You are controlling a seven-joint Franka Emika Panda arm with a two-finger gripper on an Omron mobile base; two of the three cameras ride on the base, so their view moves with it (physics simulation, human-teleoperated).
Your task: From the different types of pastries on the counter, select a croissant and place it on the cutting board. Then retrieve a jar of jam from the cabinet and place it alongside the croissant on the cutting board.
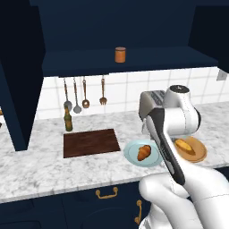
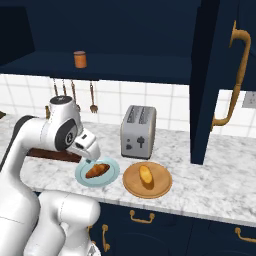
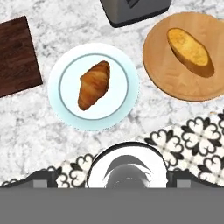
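Note:
The golden-brown croissant (image 3: pixel 93 84) lies on a light blue plate (image 3: pixel 65 111), also seen as the croissant (image 1: pixel 144 152) on the counter (image 1: pixel 44 166). To its right the yellow-orange bun (image 3: pixel 190 50) rests on a round tan wooden plate (image 3: pixel 164 74). The dark brown cutting board (image 1: pixel 91 142) lies bare to the left of the blue plate. My gripper (image 2: pixel 89 159) hangs open a little above the croissant (image 2: pixel 97 170), holding nothing. The orange-brown jar of jam (image 1: pixel 120 54) stands on the shelf of the open navy cabinet (image 1: pixel 89 62).
A silver toaster (image 2: pixel 138 132) stands behind the two plates. A green-brown bottle (image 1: pixel 68 120) stands at the board's far left corner, under hanging utensils (image 1: pixel 85 94). An open cabinet door (image 2: pixel 212 75) with a gold handle juts out at the right.

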